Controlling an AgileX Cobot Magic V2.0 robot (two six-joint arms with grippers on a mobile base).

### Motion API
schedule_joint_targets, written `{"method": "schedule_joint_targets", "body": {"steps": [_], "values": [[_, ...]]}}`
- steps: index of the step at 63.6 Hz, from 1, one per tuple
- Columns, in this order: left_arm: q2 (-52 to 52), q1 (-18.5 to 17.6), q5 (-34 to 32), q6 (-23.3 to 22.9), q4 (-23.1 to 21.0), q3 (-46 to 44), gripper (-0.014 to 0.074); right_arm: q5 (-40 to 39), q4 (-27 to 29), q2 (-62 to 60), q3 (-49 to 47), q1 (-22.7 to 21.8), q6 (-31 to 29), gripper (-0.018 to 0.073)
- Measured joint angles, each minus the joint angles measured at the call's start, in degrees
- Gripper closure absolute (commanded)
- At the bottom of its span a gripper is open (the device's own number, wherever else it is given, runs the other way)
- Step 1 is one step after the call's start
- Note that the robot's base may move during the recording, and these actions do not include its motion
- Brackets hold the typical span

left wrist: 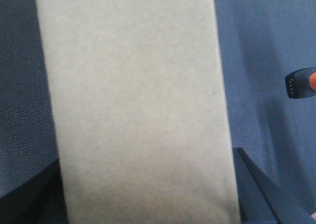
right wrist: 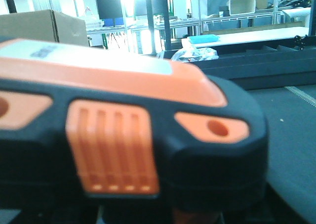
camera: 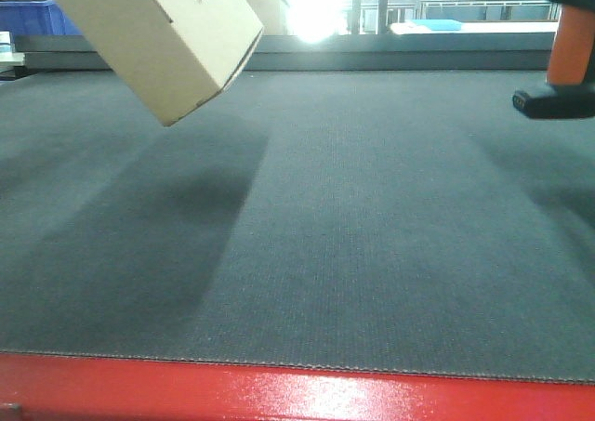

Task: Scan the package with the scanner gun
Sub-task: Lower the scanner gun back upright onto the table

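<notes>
A dark grey woven bench (camera: 372, 254) with a red front edge is stretching back toward bright windows and shelving. The package (camera: 158, 31) is hanging tilted above the bench's left part, one corner pointing down. The left tool (left wrist: 145, 157) is clamping it, with dark fingers (left wrist: 261, 189) pressing against both sides. The scanner gun (camera: 558, 86) is hovering clear of the bench at the far right, well apart from the package. The right tool is gripping the scanner gun.
</notes>
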Motion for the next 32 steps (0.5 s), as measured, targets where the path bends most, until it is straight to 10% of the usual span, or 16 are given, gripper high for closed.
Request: {"method": "schedule_joint_targets", "body": {"steps": [32], "values": [[0.0, 0.0, 0.0, 0.0, 0.0, 0.0, 0.0707, -2.4, -0.1, 7.3, 0.0, 0.0, 3.0, 0.0718]]}}
